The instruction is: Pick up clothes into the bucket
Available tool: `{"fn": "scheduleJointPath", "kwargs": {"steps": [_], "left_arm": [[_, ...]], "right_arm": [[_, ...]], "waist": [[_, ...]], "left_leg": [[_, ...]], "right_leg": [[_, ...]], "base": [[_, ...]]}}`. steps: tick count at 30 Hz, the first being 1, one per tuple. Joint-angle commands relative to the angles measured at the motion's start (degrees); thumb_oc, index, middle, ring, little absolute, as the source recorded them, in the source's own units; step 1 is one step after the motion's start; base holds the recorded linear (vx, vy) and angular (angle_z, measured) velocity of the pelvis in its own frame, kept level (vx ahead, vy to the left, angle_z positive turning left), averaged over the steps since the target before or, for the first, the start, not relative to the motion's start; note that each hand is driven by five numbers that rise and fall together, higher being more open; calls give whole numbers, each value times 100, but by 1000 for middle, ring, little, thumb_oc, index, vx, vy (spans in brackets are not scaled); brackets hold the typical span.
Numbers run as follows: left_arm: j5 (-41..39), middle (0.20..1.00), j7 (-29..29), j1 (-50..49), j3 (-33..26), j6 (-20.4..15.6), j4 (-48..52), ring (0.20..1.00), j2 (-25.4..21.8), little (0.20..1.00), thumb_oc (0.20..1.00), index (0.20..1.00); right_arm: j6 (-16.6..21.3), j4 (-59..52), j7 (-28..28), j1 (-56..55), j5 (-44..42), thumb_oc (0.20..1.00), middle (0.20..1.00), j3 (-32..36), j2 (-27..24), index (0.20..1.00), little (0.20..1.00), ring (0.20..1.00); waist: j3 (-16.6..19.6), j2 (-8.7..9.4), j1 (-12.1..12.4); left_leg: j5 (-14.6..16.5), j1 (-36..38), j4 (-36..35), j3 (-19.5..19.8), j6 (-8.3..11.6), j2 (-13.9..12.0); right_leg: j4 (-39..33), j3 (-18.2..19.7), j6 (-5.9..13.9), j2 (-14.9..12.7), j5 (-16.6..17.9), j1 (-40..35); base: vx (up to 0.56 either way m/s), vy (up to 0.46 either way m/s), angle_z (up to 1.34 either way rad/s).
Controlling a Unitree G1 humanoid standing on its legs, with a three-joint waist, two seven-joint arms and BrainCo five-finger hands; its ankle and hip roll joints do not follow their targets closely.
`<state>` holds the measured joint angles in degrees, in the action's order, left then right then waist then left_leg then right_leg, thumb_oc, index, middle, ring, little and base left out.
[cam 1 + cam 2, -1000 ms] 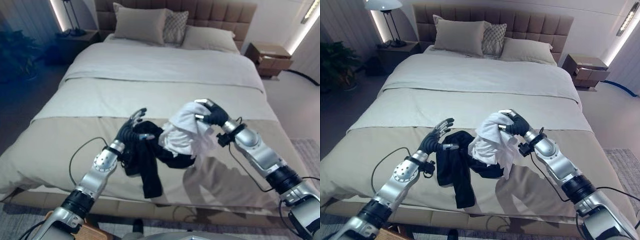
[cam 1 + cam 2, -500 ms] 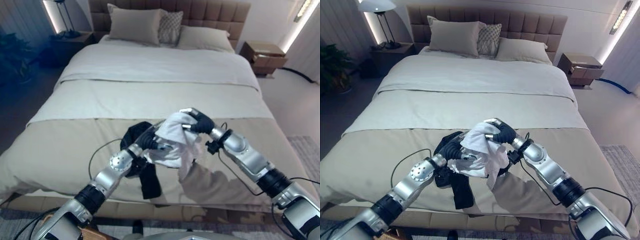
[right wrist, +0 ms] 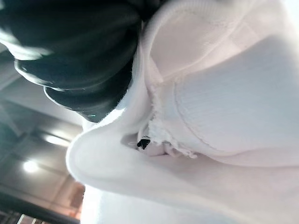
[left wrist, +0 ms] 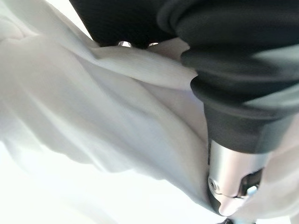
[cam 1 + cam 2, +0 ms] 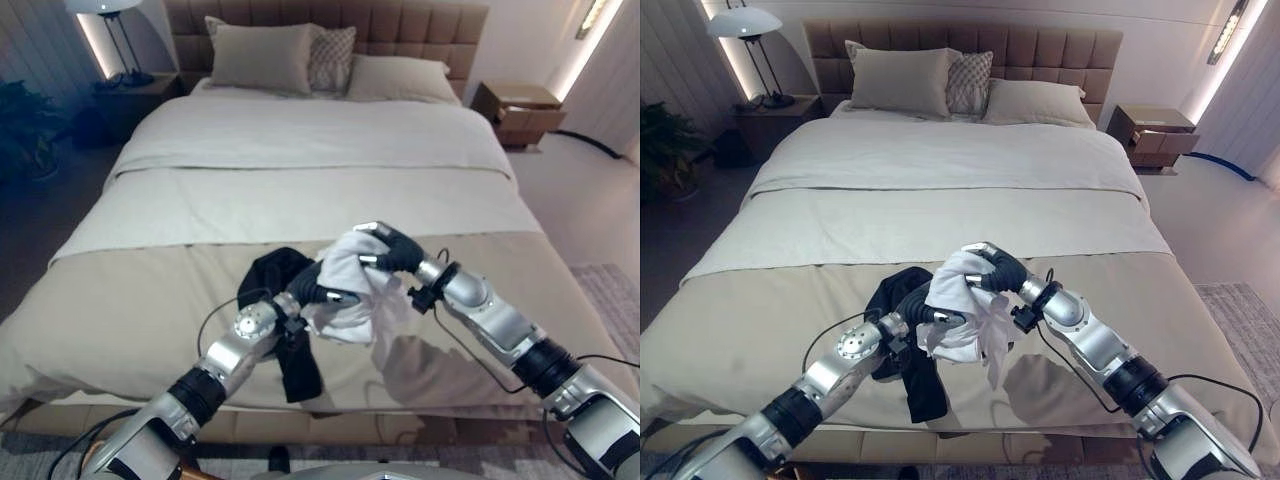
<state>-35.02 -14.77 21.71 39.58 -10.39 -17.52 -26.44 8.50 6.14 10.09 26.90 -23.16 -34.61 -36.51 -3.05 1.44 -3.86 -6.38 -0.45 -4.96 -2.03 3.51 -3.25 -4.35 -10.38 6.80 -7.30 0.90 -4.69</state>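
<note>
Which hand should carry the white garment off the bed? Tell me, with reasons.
Right. The right hand already grips the top of the white garment, lifted above the bed. The left hand is tucked against its side, beside the black garment lying on the cover.

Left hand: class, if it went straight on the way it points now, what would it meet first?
The white garment: the left hand is already against it, right hand gripping its top. Depth past the cloth is unclear.
</note>
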Motion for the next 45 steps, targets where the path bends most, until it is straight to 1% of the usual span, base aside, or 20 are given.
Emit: {"fn": "scheduleJointPath", "kwargs": {"steps": [1, 2, 3, 10, 12, 17, 21, 22, 23, 24, 28, 29, 31, 32, 33, 38, 39, 40, 43, 45], "left_arm": [[213, 740, -102, 689, 291, -207, -535, 740, 101, 740, 740, 740], [262, 235, -92, 661, 283, -213, -625, 235, 190, 235, 235, 235], [263, 200, -92, 662, 284, -215, -628, 200, 193, 200, 200, 200], [398, 200, -9, 374, 17, -292, -843, 200, 430, 200, 200, 200], [588, 200, 108, 203, -213, -361, -977, 200, 511, 200, 200, 200], [727, 200, 269, 8, -458, -421, -1021, 200, 535, 200, 200, 200], [890, 200, 546, -217, -859, -530, -991, 200, 512, 200, 200, 200], [931, 200, 609, -295, -967, -564, -939, 200, 492, 200, 200, 200], [979, 200, 682, -389, -1091, -595, -867, 200, 460, 200, 200, 200], [1009, 200, 725, -476, -1177, -610, -810, 200, 443, 200, 200, 200], [1011, 200, 821, -947, -1691, -677, -552, 200, 336, 200, 200, 200], [992, 200, 884, -1201, -2009, -720, -473, 200, 298, 200, 200, 200], [1010, 200, 906, -1329, -2136, -737, -407, 200, 255, 200, 200, 200], [1039, 200, 956, -1592, -2456, -800, -313, 200, 211, 200, 200, 200], [1040, 200, 956, -1600, -2458, -797, -306, 200, 209, 200, 200, 200], [955, 200, 1076, -2250, -3402, -992, -68, 200, 268, 200, 200, 200], [995, 200, 1124, -2356, -3587, -1055, 21, 200, 299, 200, 200, 200], [997, 200, 1126, -2362, -3586, -1052, 28, 200, 298, 200, 200, 200], [1066, 200, 1193, -2446, -3792, -1120, 122, 200, 354, 200, 200, 200], [1086, 200, 1254, -2440, -3866, -1151, 215, 200, 383, 200, 200, 200]], "right_arm": [[466, -520, -39, 534, -235, 200, 200, 36, 306, 200, 200, 200], [471, -560, -33, 535, -264, 200, 200, 72, 310, 200, 200, 200], [471, -561, -33, 534, -264, 200, 200, 73, 309, 200, 200, 200], [471, -608, -47, 462, -294, 200, 200, 203, 365, 200, 200, 200], [476, -599, -44, 365, -270, 200, 200, 334, 379, 200, 200, 200], [471, -614, -82, 242, -243, 200, 200, 479, 390, 200, 200, 200], [480, -611, -174, 74, -224, 200, 200, 691, 470, 200, 200, 200], [483, -616, -192, 22, -200, 266, 266, 738, 488, 266, 266, 266], [498, -620, -209, -48, -171, 768, 768, 810, 503, 768, 768, 768], [509, -625, -229, -106, -139, 1000, 1000, 868, 515, 1000, 1000, 1000], [508, -606, -255, -441, -185, 1000, 1000, 1155, 613, 1000, 1000, 1000], [521, -583, -276, -628, -212, 1000, 1000, 1300, 693, 1000, 1000, 1000], [529, -591, -269, -715, -214, 1000, 1000, 1375, 710, 1000, 1000, 1000], [547, -570, -273, -931, -208, 1000, 1000, 1554, 762, 1000, 1000, 1000], [546, -573, -273, -936, -207, 1000, 1000, 1552, 764, 1000, 1000, 1000], [681, -411, -357, -1677, -23, 1000, 1000, 2201, 975, 1000, 1000, 1000], [724, -328, -405, -1883, 30, 1000, 1000, 2424, 1063, 1000, 1000, 1000], [725, -329, -405, -1888, 31, 1000, 1000, 2425, 1065, 1000, 1000, 1000], [808, -250, -484, -2126, 216, 1000, 1000, 2644, 1170, 1000, 1000, 1000], [884, -222, -578, -2230, 330, 1000, 1000, 2768, 1218, 1000, 1000, 1000]], "waist": [[245, 355, 37], [242, 358, 35], [242, 357, 36], [251, 382, 67], [247, 398, 102], [237, 403, 144], [209, 413, 202], [201, 415, 218], [190, 422, 237], [180, 424, 253], [159, 433, 315], [153, 434, 347], [153, 434, 360], [153, 431, 401], [156, 432, 398], [87, 402, 502], [36, 385, 537], [37, 386, 529], [-53, 352, 613], [-140, 327, 689]], "left_leg": [[597, 1, 568, -105, 83, -380], [604, 0, 574, -104, 82, -374], [604, 0, 574, -104, 82, -374], [620, 13, 577, -97, 70, -369], [621, 9, 583, -88, 69, -382], [619, 8, 583, -68, 68, -378], [636, -13, 637, -36, 59, -374], [647, -20, 661, -26, 56, -372], [660, -28, 691, -14, 54, -375], [669, -34, 717, -6, 52, -377], [685, -33, 768, 33, 53, -389], [682, -17, 757, 49, 56, -405], [684, -6, 752, 59, 58, -409], [680, -5, 759, 85, 61, -417], [681, -5, 760, 87, 61, -417], [669, -35, 805, 222, 63, -426], [640, -64, 808, 321, 83, -430], [640, -66, 810, 331, 85, -429], [523, -188, 794, 565, 178, -451], [344, -358, 747, 817, 303, -512]], "right_leg": [[245, 21, 497, -664, 339, 168], [246, 25, 501, -667, 335, 164], [246, 26, 501, -667, 335, 164], [249, 22, 484, -661, 313, 147], [244, 6, 479, -661, 302, 130], [244, -11, 468, -657, 292, 109], [262, -26, 455, -661, 268, 90], [270, -27, 452, -660, 262, 86], [281, -26, 445, -660, 251, 79], [291, -23, 440, -659, 242, 71], [314, -53, 414, -641, 196, 19], [316, -63, 408, -628, 171, -4], [326, -68, 405, -627, 155, -11], [358, -91, 397, -625, 121, -28], [359, -93, 396, -625, 119, -29], [677, -203, 350, -645, -71, -44], [803, -288, 325, -650, -155, -40], [810, -298, 324, -651, -161, -43], [1009, -560, 263, -627, -308, -34], [1111, -819, 174, -552, -425, -4]], "base": [[10, 5, -3], [0, 0, 0], [0, 0, 0], [0, 0, 0], [0, 0, 0], [0, 0, 0], [0, 0, 0], [0, 0, 0], [0, 0, 0], [0, 0, 0], [3, -7, 1], [10, -24, 4], [12, -18, 3], [14, -15, 5], [16, -13, 8], [14, -12, 11], [-6, -13, 25], [-22, -23, 34], [-59, -43, 29], [-143, -95, 73]]}}
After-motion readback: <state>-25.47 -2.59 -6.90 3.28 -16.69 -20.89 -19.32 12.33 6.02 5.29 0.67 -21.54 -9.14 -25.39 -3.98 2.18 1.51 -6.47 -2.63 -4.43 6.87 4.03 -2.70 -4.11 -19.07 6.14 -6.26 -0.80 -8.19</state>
